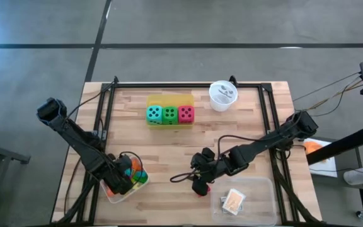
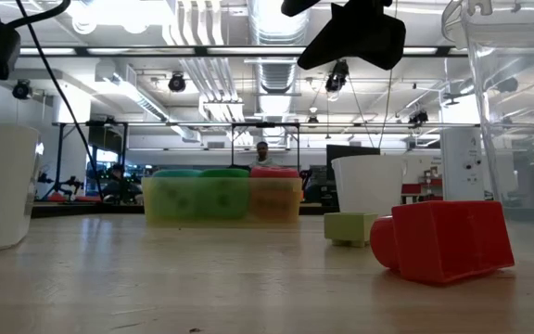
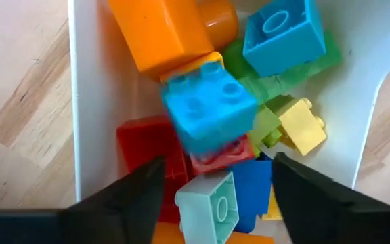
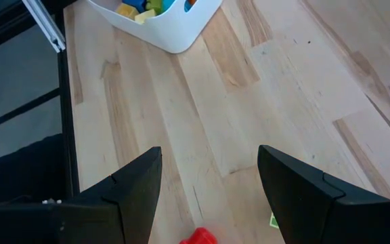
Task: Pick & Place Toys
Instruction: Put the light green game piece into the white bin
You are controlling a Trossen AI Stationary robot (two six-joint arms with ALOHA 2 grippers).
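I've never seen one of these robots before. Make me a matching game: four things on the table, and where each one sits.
Things:
1. dice
2. cards
3. red block
4. orange block

Places:
A. clear tray
B. white tray
C. yellow tray
D. bare table, by the right hand

Pairs: 1-C, 2-A, 3-D, 4-B
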